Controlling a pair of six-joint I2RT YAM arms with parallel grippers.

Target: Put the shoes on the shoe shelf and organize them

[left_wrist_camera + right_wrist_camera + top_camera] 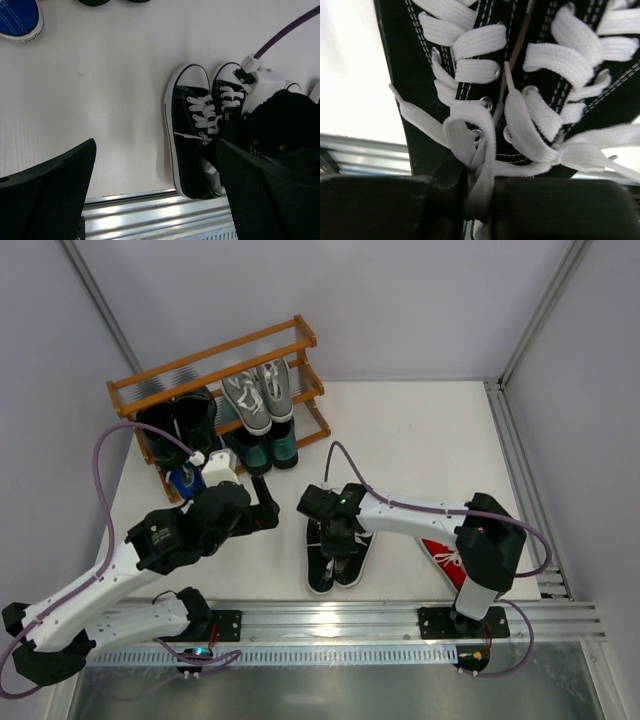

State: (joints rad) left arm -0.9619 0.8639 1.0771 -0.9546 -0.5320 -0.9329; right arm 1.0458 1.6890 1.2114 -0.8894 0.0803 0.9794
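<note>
The black-and-white lace-up sneakers (336,558) lie side by side on the white table near its front edge; they also show in the left wrist view (192,135). My right gripper (338,538) is down on them. In the right wrist view its jaws (479,200) are shut on the laces and inner edges of the pair (470,60). My left gripper (267,512) hangs left of the pair, open and empty (156,165). The shoe shelf (215,390) holds grey sneakers (258,392), black loafers (185,415), dark green loafers (265,448) and blue sneakers (183,480).
Red sneakers (440,554) lie at the right, partly under my right arm (420,515). A metal rail (330,615) runs along the table's front edge, with the sneakers' heels at it. A blue sneaker toe (17,17) shows in the left wrist view's top corner.
</note>
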